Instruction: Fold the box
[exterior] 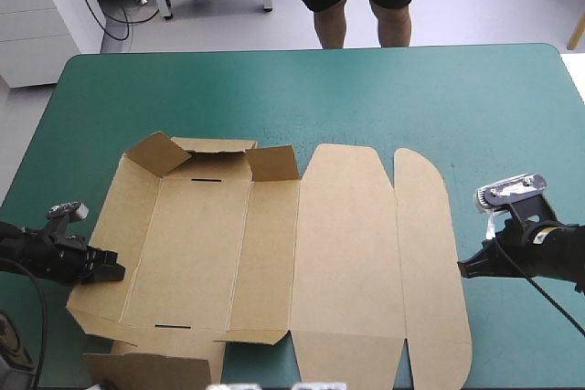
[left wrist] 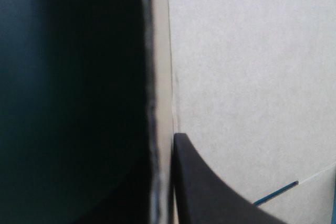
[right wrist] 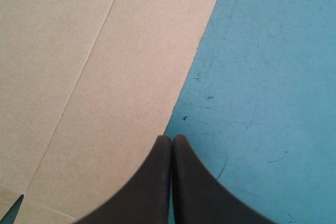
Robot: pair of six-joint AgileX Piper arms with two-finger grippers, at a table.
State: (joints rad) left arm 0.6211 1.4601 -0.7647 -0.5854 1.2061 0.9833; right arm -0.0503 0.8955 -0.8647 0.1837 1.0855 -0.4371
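Observation:
The brown box [exterior: 274, 253] lies as a cut sheet on the teal-green table [exterior: 411, 98]. Its left part has the left wall and far corner flaps tilted up, while the lid panels to the right lie flat. My left gripper [exterior: 111, 272] is at the raised left wall, shut on its edge. In the left wrist view the board [left wrist: 252, 77] fills the space ahead, its edge standing between the fingers, with one black finger [left wrist: 199, 182] against it. My right gripper [exterior: 464, 269] is shut, its tip [right wrist: 171, 139] above the rounded right edge of the outer lid flap [right wrist: 105, 77].
More brown board [exterior: 146, 372] shows at the table's front edge by the box's near-left corner; I cannot tell whether it belongs to the box. Bare teal-green cover [right wrist: 262, 77] stretches to the right of the box and along the far side.

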